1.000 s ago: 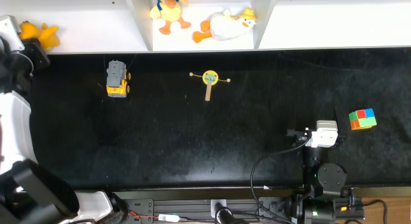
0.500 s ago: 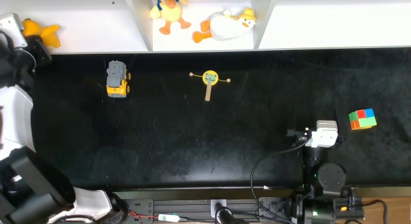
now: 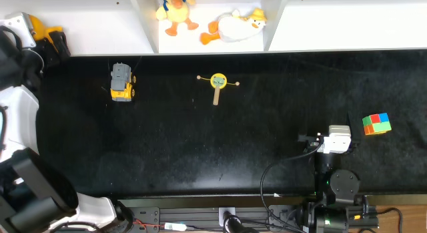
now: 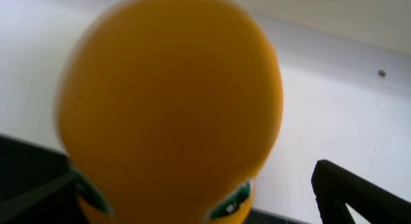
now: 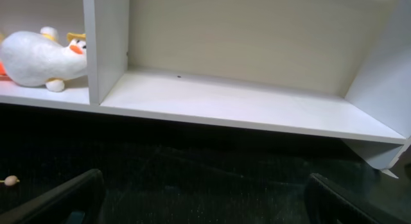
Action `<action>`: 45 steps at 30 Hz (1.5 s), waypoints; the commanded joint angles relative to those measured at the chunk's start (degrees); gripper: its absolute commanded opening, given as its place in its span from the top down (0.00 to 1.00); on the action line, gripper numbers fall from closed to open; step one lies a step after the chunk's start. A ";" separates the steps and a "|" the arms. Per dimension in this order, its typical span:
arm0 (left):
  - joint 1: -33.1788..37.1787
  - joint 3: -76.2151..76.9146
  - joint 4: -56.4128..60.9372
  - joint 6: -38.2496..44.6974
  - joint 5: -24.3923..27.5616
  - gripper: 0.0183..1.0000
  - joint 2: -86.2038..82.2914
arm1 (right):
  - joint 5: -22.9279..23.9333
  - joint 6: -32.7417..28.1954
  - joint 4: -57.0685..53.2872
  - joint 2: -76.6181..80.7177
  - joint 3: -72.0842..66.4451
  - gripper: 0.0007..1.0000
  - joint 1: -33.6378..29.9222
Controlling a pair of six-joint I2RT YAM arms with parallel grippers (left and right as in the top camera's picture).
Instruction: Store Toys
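An orange-yellow plush toy [image 3: 40,27] lies in the left compartment of the white shelf [image 3: 100,33]. My left gripper [image 3: 57,45] is at it, open. In the left wrist view the toy [image 4: 173,115] looms very close between the spread fingers [image 4: 359,195], with a gap to one of them. A grey and yellow toy truck [image 3: 121,81], a yellow stick toy [image 3: 218,83] and a multicoloured cube [image 3: 376,123] lie on the black table. My right gripper [image 3: 331,139] is raised at the front right, open and holding nothing.
A yellow duck plush [image 3: 177,9] and a white duck plush [image 3: 233,25] lie in the middle compartment. The right compartment [image 5: 244,102] holds nothing. Cables run along the table's front edge [image 3: 280,193].
My left gripper has moved slightly down and to the right, at the plush toy. The right arm has not moved.
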 commanded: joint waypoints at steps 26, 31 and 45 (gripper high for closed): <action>-20.74 -33.42 6.08 -1.44 -6.64 0.00 -20.44 | 0.46 -0.17 0.22 -0.39 -0.76 0.00 -0.15; -20.74 -33.38 12.31 -0.13 -6.67 0.00 -15.76 | 0.46 -0.17 0.22 -0.39 -0.76 0.00 -0.15; -20.74 -33.29 18.01 0.11 -6.67 0.33 -8.63 | 0.46 -0.15 0.22 -0.39 -0.76 0.00 -0.15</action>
